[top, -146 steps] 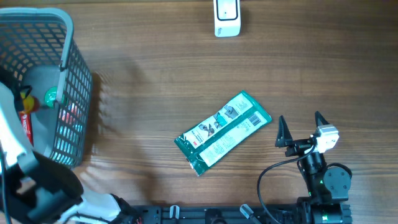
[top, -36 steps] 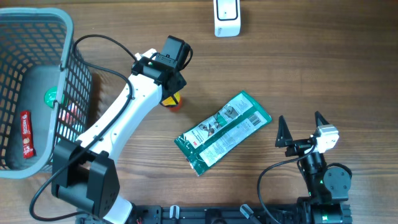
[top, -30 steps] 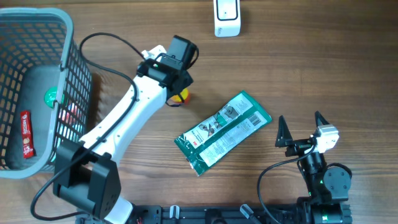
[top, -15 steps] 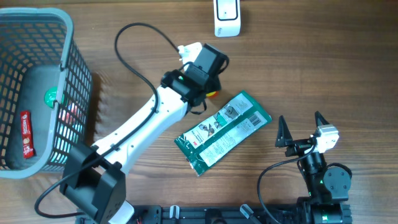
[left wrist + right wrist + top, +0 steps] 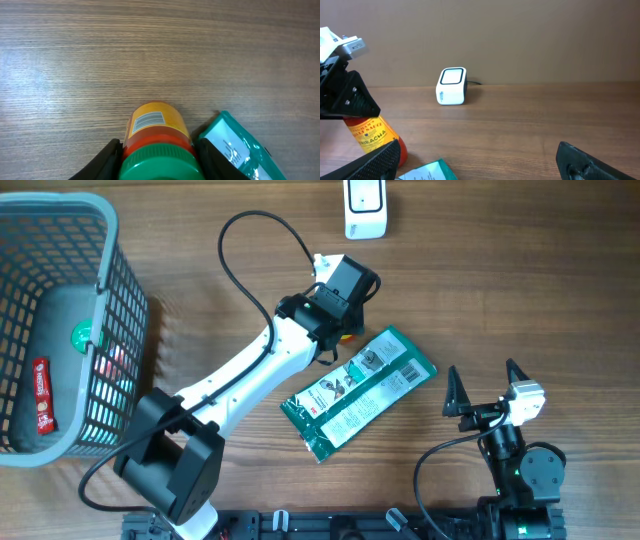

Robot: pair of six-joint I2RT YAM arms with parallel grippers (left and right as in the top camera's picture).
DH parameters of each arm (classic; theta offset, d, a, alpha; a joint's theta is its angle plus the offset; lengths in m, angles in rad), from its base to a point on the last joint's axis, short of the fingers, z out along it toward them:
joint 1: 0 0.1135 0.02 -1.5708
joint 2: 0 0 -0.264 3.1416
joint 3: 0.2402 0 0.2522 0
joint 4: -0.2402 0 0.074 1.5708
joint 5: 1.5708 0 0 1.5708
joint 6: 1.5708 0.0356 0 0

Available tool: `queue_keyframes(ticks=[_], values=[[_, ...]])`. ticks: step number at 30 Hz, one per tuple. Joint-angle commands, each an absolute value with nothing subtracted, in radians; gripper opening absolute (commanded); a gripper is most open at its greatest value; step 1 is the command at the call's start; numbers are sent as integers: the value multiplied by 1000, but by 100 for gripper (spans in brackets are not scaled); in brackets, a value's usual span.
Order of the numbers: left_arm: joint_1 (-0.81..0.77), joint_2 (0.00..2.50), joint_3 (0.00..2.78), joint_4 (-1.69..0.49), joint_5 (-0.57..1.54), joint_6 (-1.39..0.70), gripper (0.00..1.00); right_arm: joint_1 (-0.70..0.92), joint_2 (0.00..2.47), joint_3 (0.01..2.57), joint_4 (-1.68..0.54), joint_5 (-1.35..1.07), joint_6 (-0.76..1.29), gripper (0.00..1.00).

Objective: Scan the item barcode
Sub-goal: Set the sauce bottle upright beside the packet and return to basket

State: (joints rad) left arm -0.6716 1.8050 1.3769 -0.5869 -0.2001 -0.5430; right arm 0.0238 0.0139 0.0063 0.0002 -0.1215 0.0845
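My left gripper (image 5: pixel 345 330) is shut on the item, an orange-red sauce bottle (image 5: pixel 155 125) with a green cap, gripped near the cap. A white barcode label (image 5: pixel 149 120) on its yellow band faces the left wrist camera. In the right wrist view the bottle (image 5: pixel 370 135) hangs clearly tilted, just above or on the table. The white scanner (image 5: pixel 365 208) stands at the table's far edge, apart from the bottle. Near the front right edge, my right gripper (image 5: pixel 485 385) is open and holds nothing.
A green snack packet (image 5: pixel 360 390) lies flat just right of the bottle, its corner close to the left fingers (image 5: pixel 210 157). A grey basket (image 5: pixel 110 300) with several items stands at the far left.
My left arm has come out of the basket and carried the bottle right across the table, to the packet's upper corner below the scanner. The right arm has not moved.
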Motion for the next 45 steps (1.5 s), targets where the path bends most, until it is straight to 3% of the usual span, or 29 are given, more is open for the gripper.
queue_keyframes(ticks=[1, 6, 7, 11, 13, 25, 35, 45], values=[[-670, 1806, 1375, -591, -92, -496, 38, 28, 11, 5, 6, -103, 79, 100], [-670, 1806, 1386, -607, -52, -466, 38, 28, 11, 5, 6, -103, 78, 100], [-670, 1806, 1395, -617, -52, -454, 42, 28, 11, 5, 6, -103, 79, 99], [-669, 1805, 1421, -624, -68, -435, 74, 28, 11, 5, 6, -103, 79, 100], [-669, 1805, 1437, -624, -69, -425, 100, 28, 11, 5, 6, -103, 79, 100], [-669, 1772, 1662, -795, -161, -422, 100, 28, 11, 5, 6, -103, 78, 100], [-661, 1607, 1715, -888, -491, -422, 100, 28, 11, 5, 6, -103, 78, 100], [-438, 1473, 1715, -887, -607, -458, 100, 28, 11, 5, 6, -103, 79, 100]])
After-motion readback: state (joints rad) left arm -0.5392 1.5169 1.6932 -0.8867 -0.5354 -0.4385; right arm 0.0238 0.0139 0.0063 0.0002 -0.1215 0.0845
